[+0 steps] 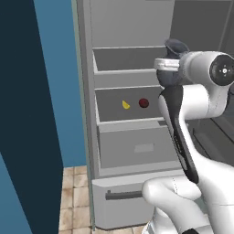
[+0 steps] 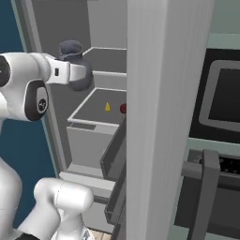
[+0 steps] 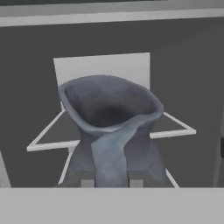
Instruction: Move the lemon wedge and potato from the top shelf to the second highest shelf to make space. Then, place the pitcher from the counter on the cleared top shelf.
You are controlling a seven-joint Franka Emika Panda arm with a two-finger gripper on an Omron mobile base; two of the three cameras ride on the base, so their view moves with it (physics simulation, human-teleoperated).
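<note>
Fingers on the gripper [image 3: 111,183] are pinched in tight on the pitcher [image 3: 111,127], grabbing it by the handle, so the pitcher is up in the air and not sitting on anything. From the hand camera you're basically staring into its flared mouth, with the spout or handle strip running down toward the fingertips, which are mostly hidden behind the pitcher itself.

From the left base camera the pitcher [image 1: 172,64] is tucked right against the end of the arm, in front of the open fridge, about level with the top shelf [image 1: 130,58] and off toward its right end. Right base camera shows the same thing: pitcher [image 2: 75,65] stuck out past the white wrist, just left of the top shelf [image 2: 110,58], not resting on it as far as I can tell.

One level down, the second highest shelf [image 1: 132,119] has the lemon wedge [image 1: 125,104] and the potato [image 1: 144,103] sitting side by side near the middle, close but not touching. Lemon wedge on the left, potato on the right. Same pair shows from the other side, lemon wedge [image 2: 107,107] and potato [image 2: 123,108], the potato partly cut off by the big pale door edge [image 2: 164,117] in the foreground.
</note>
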